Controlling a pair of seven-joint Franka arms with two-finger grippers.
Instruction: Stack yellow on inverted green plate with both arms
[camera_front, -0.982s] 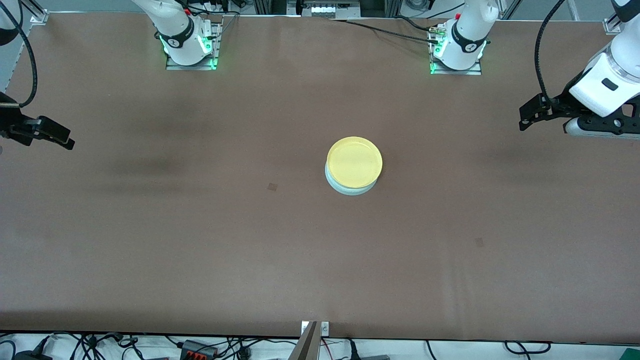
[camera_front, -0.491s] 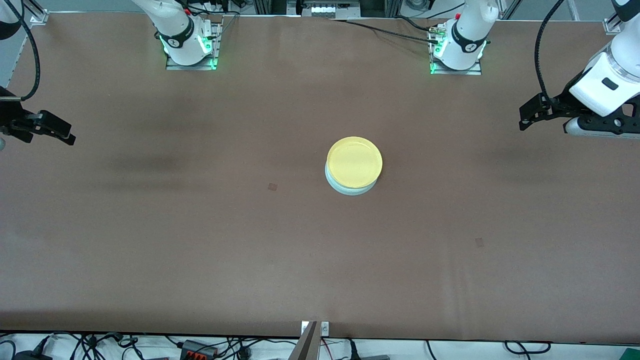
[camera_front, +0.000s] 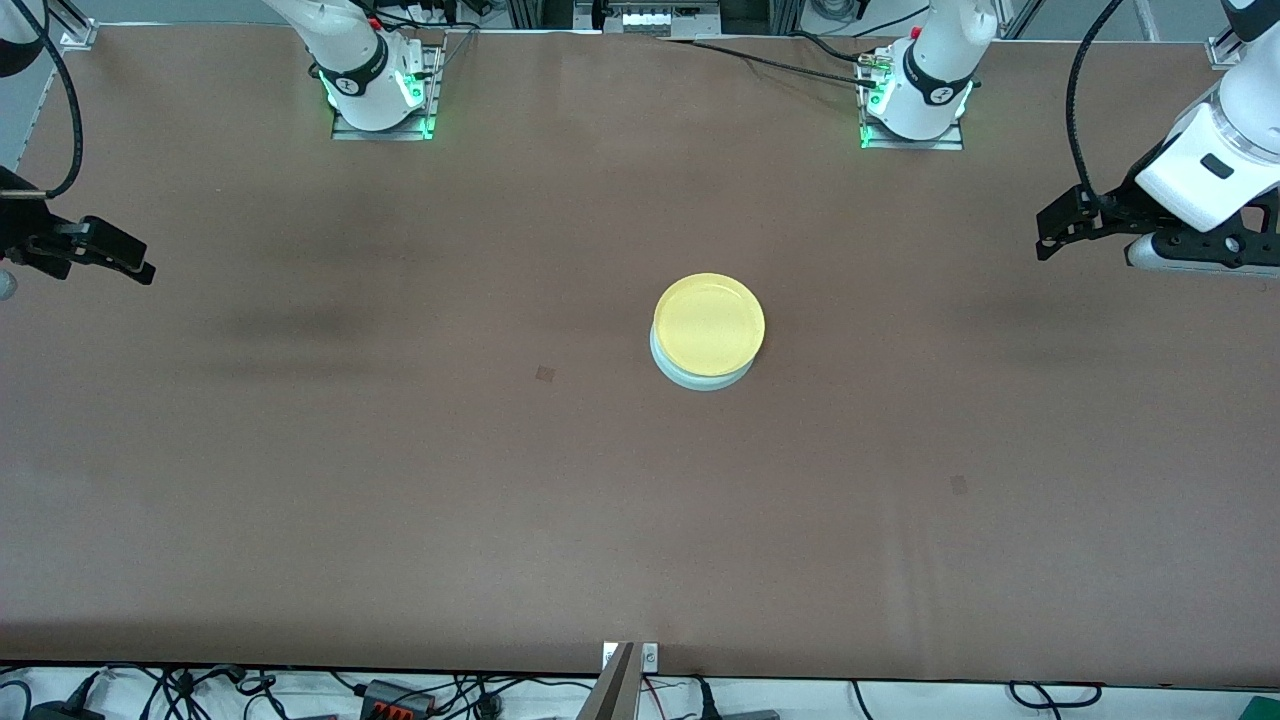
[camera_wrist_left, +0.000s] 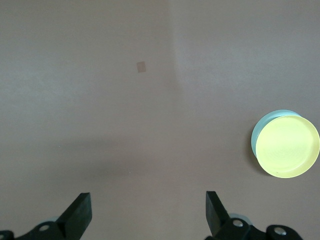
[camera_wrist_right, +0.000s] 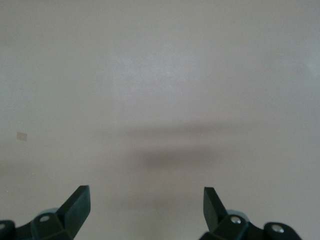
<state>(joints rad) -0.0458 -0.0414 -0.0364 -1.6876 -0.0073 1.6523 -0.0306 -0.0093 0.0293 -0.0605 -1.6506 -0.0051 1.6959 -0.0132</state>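
Desk (camera_front: 400, 480): brown, matte covering, wide and mostly bare, with faint creases toward the edge nearest the front camera and soft dark shadows under each arm.
Marks: small darker square patch (camera_front: 545, 373) at about 9 o'clock from the plates; a second small patch (camera_front: 958, 484) at about 4 o'clock from them.
Room: two arm bases with green lights along the 12 o'clock edge of the desk; cables (camera_front: 400, 692) and plugs along the 6 o'clock edge.
Yellow plate (camera_front: 709, 324): near the middle of the desk, right side up, resting on the green plate.
Green plate (camera_front: 700, 378): under the yellow one, showing only as a pale crescent at 6 to 7 o'clock of it; the stack sits slightly off-centre.
Left tool (camera_front: 1050, 222): up in the air over the left arm's end of the desk, at about 2 o'clock from the plates and well apart from them; fingers spread wide, nothing between them.
Right tool (camera_front: 135, 268): up over the right arm's end of the desk, at about 9 to 10 o'clock from the plates, well apart; fingers spread wide, empty.
Left wrist view: the stack (camera_wrist_left: 285, 146) shows off to one side of the spread fingers.
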